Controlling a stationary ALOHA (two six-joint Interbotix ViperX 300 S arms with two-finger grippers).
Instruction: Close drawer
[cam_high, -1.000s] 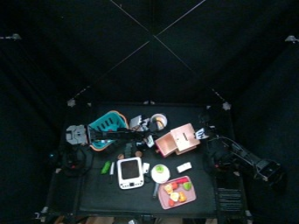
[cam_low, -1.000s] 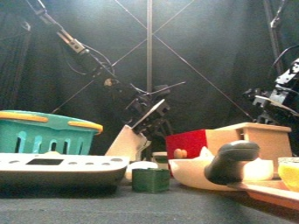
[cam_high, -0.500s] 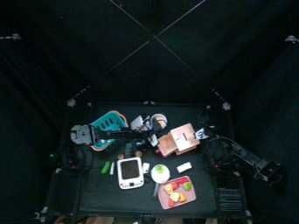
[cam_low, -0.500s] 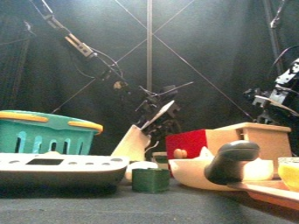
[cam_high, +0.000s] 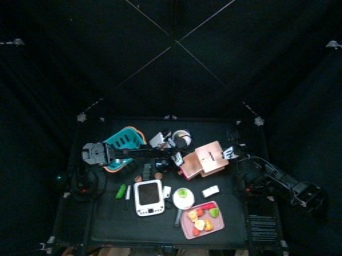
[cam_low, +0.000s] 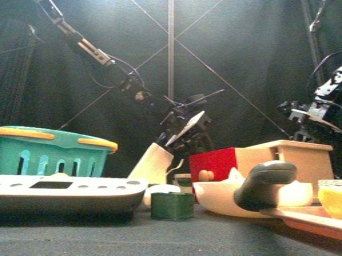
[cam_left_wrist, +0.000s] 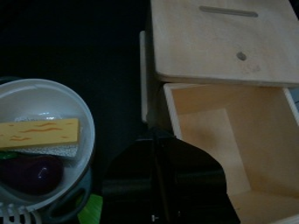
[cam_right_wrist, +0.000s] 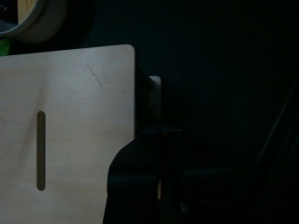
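From above I see the drawer (cam_high: 209, 158) sitting near the middle of the table (cam_high: 107, 215), a little toward its right edge, with the teal basket (cam_high: 124, 140) off toward the left edge and the pink tray (cam_high: 203, 220) of fruit at the front edge. My left wrist camera shows the drawer's sliding compartment (cam_left_wrist: 239, 140) pulled out and open, its pale inside bare, beside a white bowl (cam_left_wrist: 41, 144) holding a yellow piece. The left gripper (cam_left_wrist: 158, 166) hovers just at the compartment's side wall; its jaws stand partly apart, gripping nothing I can make out. The right gripper (cam_right_wrist: 158, 175) rests beside the drawer's slotted top; I cannot tell how its jaws stand
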